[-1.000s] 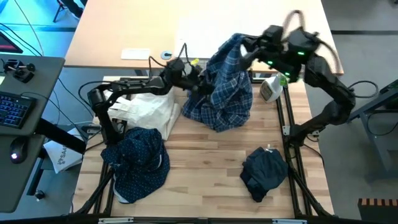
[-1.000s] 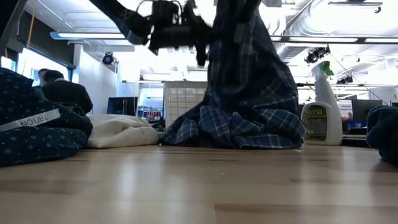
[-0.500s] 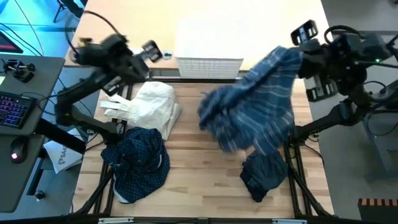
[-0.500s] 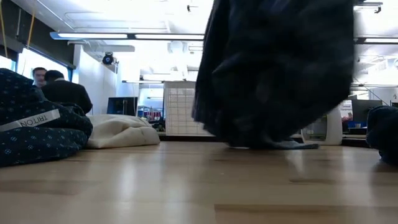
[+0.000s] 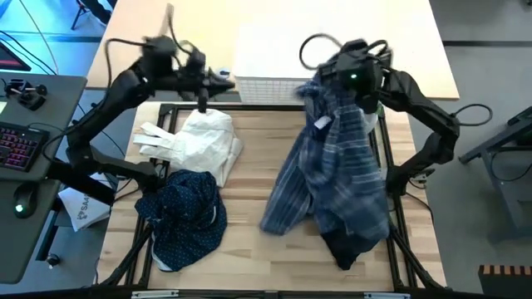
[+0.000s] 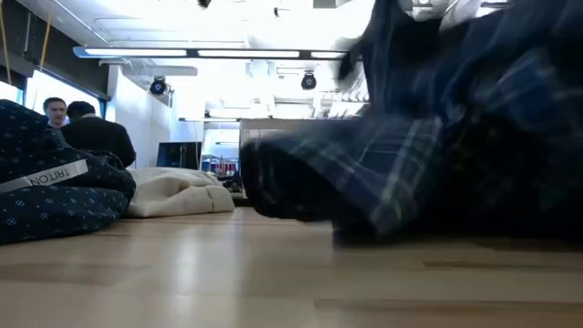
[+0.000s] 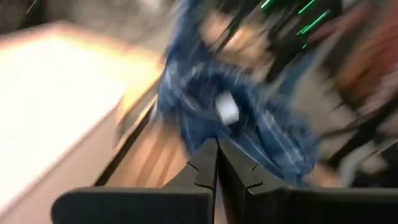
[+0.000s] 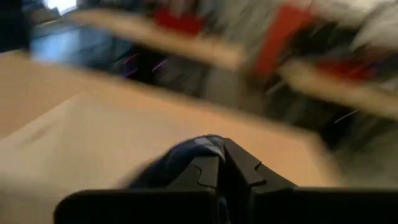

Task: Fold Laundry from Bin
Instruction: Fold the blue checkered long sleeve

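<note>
The blue-and-white plaid shirt (image 5: 337, 174) hangs from my right gripper (image 5: 322, 81) at the far right of the table. It spreads toward the near edge, and its lower part lies on the wood (image 6: 410, 182) and over the plain dark navy piece (image 5: 342, 251). My left gripper (image 5: 218, 80) hovers shut and empty at the far left, beside the white lattice bin (image 5: 266, 85); its closed fingers (image 7: 217, 163) point at the shirt. The dotted navy shirt (image 5: 183, 212) lies heaped at the near left. My right gripper is shut on a bunch of the plaid shirt's upper end (image 8: 198, 149), pinched between the two fingers. The shirt hangs below the gripper and trails toward the near edge, its lower part on the table and on the dark navy piece.
A cream-white cloth bag (image 5: 199, 141) lies left of centre, behind the dotted shirt (image 6: 55, 187). Bare wood shows in the middle of the table (image 5: 258, 178). People stand in the room beyond (image 6: 68, 118).
My left gripper drew away from the plaid shirt, swung up toward the far left corner, then came back a little toward the bin. My right gripper lifted the shirt off the table, swung it right, then back left. The shirt now drapes toward the near edge over the dark navy piece.
</note>
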